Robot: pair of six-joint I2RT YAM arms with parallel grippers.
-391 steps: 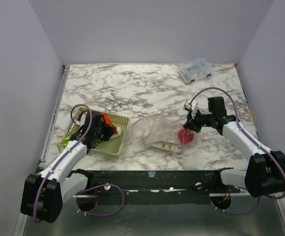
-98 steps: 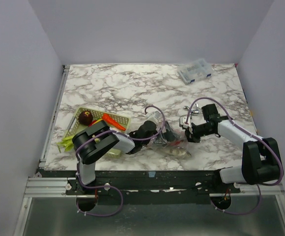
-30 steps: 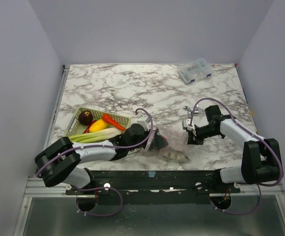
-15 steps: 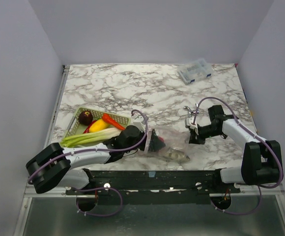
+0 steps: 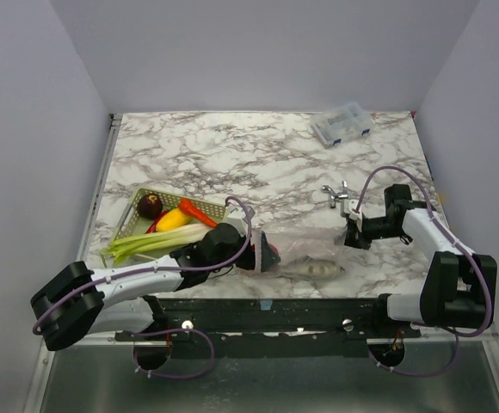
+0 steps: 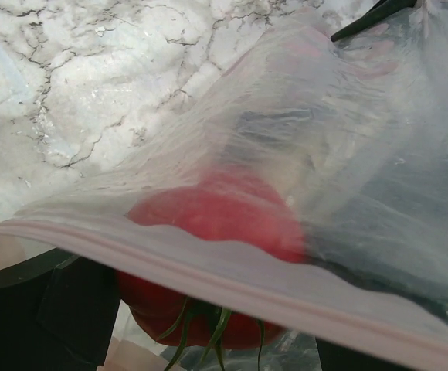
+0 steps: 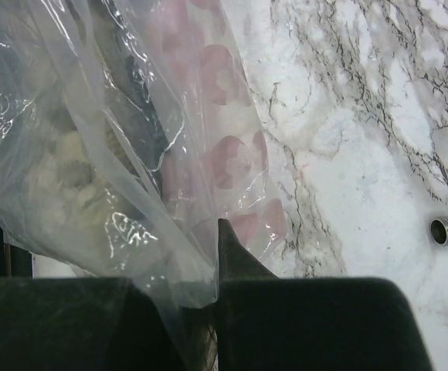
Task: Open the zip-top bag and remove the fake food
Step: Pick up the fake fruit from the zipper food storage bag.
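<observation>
Evidently, the zip-top bag [image 5: 305, 249] is stretched sideways on the desk [image 5: 232, 155], its far end pinched by the right fingers [image 7: 286, 325], while the red round fruit [image 6: 208, 224] at its mouth is seemingly clasped between the widely spread left fingers [image 6: 46, 309].

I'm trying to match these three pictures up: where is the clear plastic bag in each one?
Top external: zip-top bag near the front edge, right of centre.
Left wrist: fills most of the frame.
Right wrist: left half.
Shared landmark: the marble table.
</observation>
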